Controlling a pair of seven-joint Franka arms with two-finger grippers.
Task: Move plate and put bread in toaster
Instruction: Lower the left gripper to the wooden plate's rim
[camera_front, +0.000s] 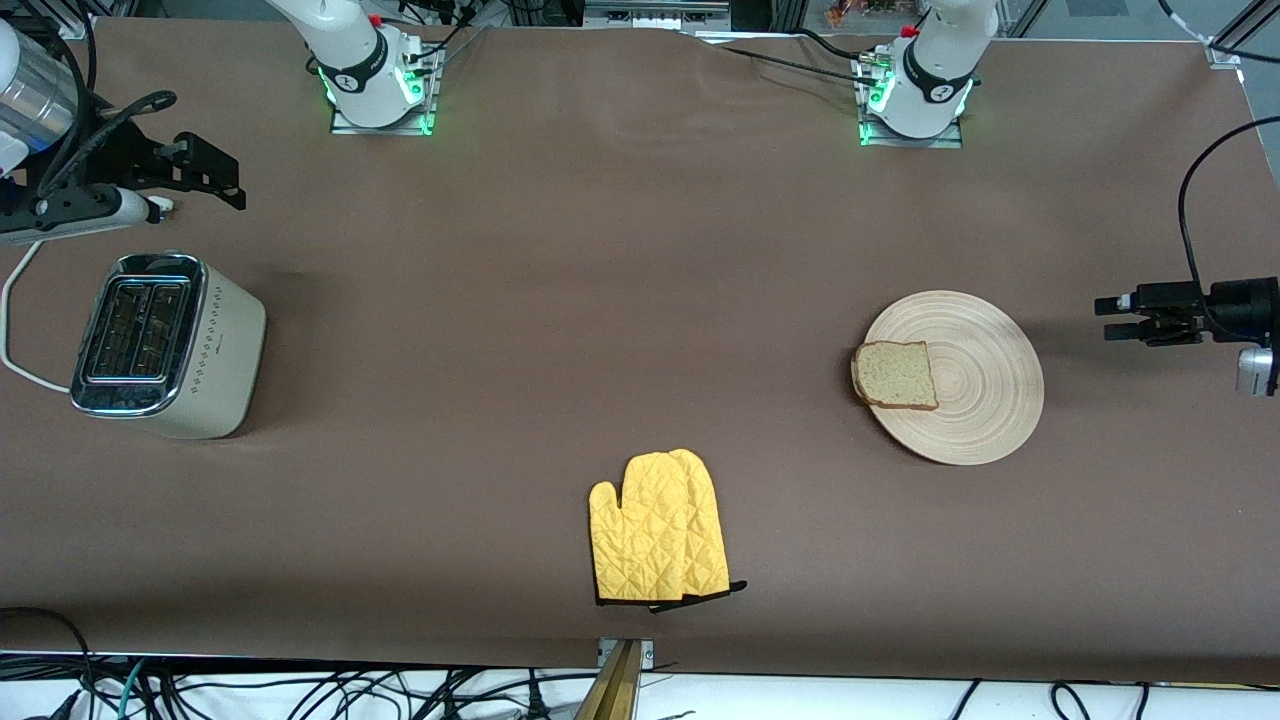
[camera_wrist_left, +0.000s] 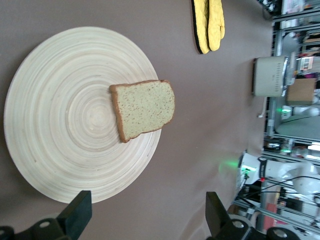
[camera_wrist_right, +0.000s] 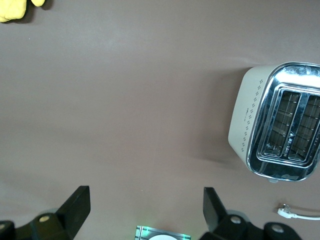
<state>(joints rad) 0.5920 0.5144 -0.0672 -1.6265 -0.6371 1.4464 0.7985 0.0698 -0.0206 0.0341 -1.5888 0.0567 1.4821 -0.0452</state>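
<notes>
- Jaws of both grippers stand wide apart, holding nothing.
- Left gripper (camera_front: 1110, 318) hangs over the table's edge at the left arm's end, just beside the plate (camera_front: 985, 400); its fingers (camera_wrist_left: 77, 212) frame the plate's rim in the left wrist view.
- Right gripper (camera_front: 215, 170) hangs over the table near the corner at the right arm's end, above bare cloth beside the toaster (camera_front: 170, 345); its fingers (camera_wrist_right: 75, 205) are spread over the brown surface.
- Plate — round, pale wood with ring grain — lies flat toward the left arm's end of the table.
- Bread (camera_front: 895, 375) lies flat on the plate at the rim facing the table's middle, one end reaching past the rim.
- Toaster stands upright near the edge at the right arm's end, well apart from the plate, its two slots open upward in a chrome top; a white cord (camera_front: 15, 340) curls from it toward that edge.
- Yellow oven mitt (camera_front: 658, 528) lies flat near the middle of the edge nearest the front camera.
- Table (camera_front: 560, 330) is covered in plain brown cloth; the arms' bases glow green along the edge farthest from the camera, and cables trail off the table's edges.
</notes>
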